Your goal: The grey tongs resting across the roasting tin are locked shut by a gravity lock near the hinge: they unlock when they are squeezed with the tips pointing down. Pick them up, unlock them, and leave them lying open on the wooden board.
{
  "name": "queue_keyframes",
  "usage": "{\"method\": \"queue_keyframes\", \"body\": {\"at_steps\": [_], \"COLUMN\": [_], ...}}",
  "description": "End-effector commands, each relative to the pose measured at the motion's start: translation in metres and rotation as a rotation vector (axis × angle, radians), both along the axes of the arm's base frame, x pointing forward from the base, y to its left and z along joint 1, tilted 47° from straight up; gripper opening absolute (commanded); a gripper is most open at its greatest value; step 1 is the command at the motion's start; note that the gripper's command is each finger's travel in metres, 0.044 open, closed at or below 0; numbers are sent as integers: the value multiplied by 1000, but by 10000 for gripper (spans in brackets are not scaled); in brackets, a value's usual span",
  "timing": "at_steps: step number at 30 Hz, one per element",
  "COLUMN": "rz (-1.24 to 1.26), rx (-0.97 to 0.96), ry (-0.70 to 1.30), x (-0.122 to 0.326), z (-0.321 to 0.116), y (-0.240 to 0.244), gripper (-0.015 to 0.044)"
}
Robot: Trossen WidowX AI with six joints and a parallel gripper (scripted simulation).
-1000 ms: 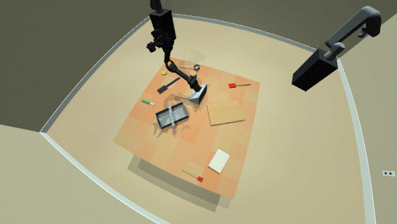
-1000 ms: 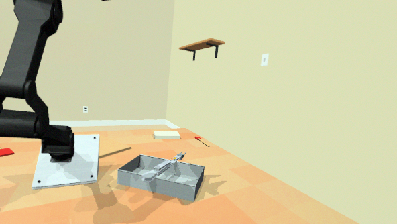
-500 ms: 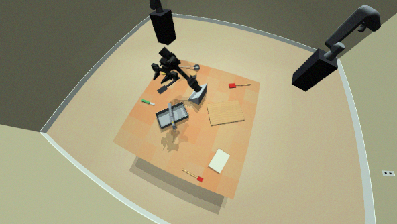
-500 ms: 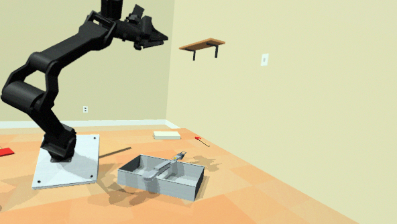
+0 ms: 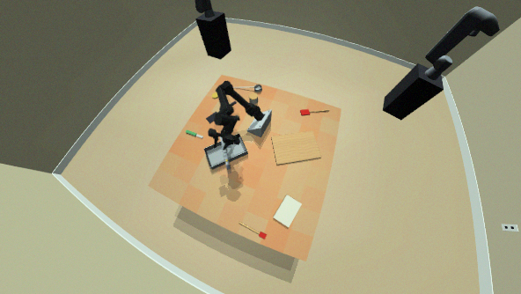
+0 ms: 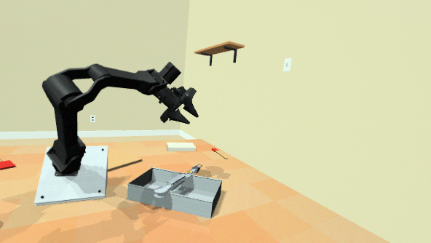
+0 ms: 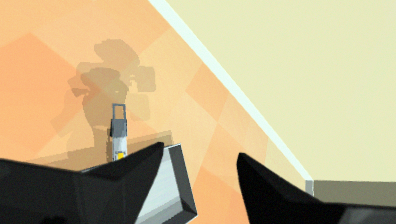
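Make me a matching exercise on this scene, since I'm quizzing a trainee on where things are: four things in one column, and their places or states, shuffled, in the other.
Things:
1. grey tongs
2. gripper
3. wooden board
4. white block

Places or states:
A. lying flat with nothing on it
B. near the wall, close to a red-headed tool
C. resting across the roasting tin
D. open in the air above the tin, holding nothing

Pairs: 1-C, 2-D, 3-A, 4-B
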State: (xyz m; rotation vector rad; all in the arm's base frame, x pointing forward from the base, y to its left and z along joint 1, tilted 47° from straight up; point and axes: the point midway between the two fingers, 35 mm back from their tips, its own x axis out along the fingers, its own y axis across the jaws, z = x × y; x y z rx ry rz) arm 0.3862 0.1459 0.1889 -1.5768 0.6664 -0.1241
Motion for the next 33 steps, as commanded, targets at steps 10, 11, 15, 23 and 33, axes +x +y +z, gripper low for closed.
{"method": "queue_keyframes", "body": {"at_steps": [10, 11, 15, 23, 33], "rz": [-255, -255, -257, -258, -258], "rx": [-339, -339, -338, -336, -331], "ry": [443, 443, 444, 445, 449], "x": [-17, -17, -14, -12, -3], "z": [-110, -110, -108, -110, -118], "y": [-134, -134, -136, -138, -150], "gripper": [260, 260, 260, 260, 260]}}
